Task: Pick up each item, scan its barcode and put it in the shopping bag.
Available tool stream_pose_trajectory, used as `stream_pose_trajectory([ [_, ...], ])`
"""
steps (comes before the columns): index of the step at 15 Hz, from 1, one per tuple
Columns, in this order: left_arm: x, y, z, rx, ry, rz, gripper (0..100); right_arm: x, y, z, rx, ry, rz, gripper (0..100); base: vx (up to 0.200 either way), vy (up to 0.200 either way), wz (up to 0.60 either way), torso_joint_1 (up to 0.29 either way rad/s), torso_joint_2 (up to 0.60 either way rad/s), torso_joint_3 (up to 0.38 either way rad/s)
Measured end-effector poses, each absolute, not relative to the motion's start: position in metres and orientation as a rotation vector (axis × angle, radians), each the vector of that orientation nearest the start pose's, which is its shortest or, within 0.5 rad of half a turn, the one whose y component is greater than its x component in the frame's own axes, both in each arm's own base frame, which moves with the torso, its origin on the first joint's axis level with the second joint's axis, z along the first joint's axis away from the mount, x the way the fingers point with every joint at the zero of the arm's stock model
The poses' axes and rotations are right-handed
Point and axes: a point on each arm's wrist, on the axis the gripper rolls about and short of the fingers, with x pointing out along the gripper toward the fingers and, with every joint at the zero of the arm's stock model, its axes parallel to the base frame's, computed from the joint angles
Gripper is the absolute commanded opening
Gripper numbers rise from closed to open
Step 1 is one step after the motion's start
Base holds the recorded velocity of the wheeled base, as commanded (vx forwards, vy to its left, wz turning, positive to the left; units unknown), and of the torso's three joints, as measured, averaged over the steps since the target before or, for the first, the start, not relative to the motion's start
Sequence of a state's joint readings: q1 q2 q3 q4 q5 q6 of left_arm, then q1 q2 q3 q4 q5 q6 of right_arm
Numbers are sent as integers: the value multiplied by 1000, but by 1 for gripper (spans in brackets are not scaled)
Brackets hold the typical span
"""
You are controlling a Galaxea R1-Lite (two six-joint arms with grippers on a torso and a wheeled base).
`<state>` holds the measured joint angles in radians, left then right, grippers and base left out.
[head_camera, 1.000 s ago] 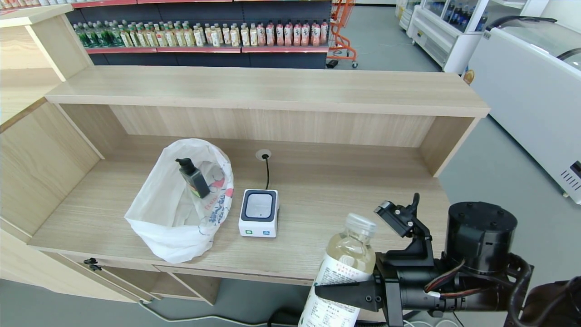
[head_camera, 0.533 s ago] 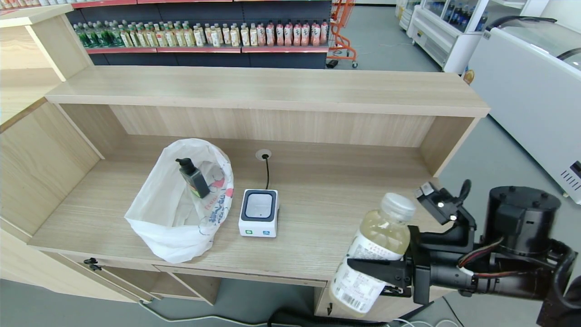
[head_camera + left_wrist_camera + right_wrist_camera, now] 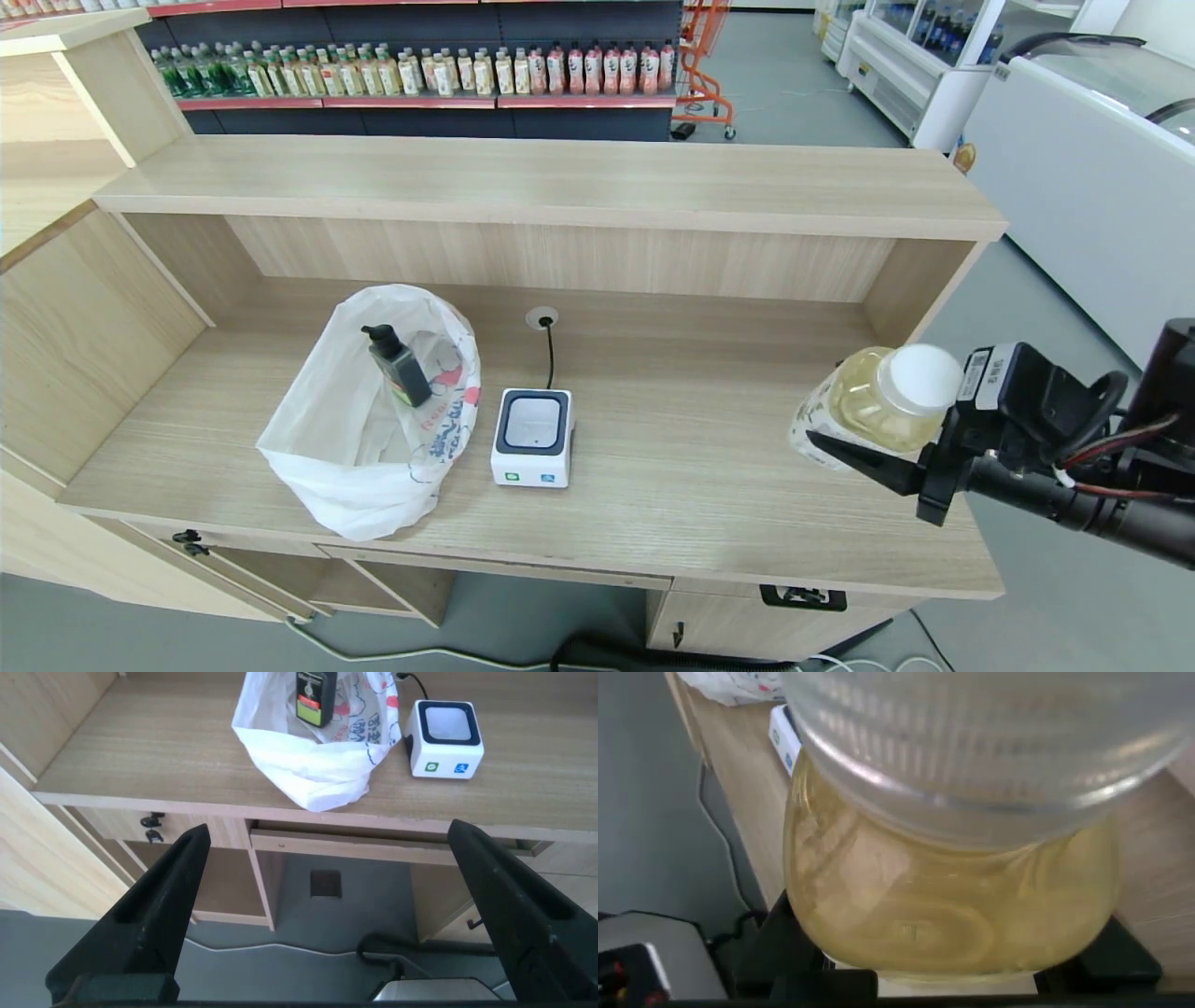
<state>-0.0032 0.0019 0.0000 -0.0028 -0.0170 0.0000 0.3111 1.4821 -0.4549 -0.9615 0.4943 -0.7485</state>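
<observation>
Jaws of the right gripper (image 3: 854,425) were clamped on the bottle (image 3: 873,406), held tilted above the counter's (image 3: 691,467) right end, well apart from the scanner (image 3: 532,434). Left gripper (image 3: 329,831) jaws stood wide apart, empty, higher than the counter's front edge. The bag (image 3: 355,467) sat just left of the scanner.

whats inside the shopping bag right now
A dark pump bottle leans inside the white shopping bag. The bag's folds cover its bottom, so anything else lying there cannot be seen.

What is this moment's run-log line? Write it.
right jaws: shut on clear plastic bottle of yellow drink | left jaws: open | white plastic shopping bag: holds dark pump bottle | white square scanner: nothing on it
</observation>
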Motion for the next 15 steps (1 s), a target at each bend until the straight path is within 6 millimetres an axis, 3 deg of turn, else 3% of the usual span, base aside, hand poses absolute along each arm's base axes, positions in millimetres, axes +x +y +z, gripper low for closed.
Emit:
stream_pose_trajectory([
  [5,-23,0,76,0,-1,-20,100,205,74,196,-971,-374,685,0,0,0,0,0,0,0],
  [9,-23,0,76,0,-1,-20,100,190,71,187,-1033,-377,692,0,0,0,0,0,0,0],
  [15,-23,0,76,3,-1,-21,100,182,73,188,-1056,-405,700,0,0,0,0,0,0,0],
])
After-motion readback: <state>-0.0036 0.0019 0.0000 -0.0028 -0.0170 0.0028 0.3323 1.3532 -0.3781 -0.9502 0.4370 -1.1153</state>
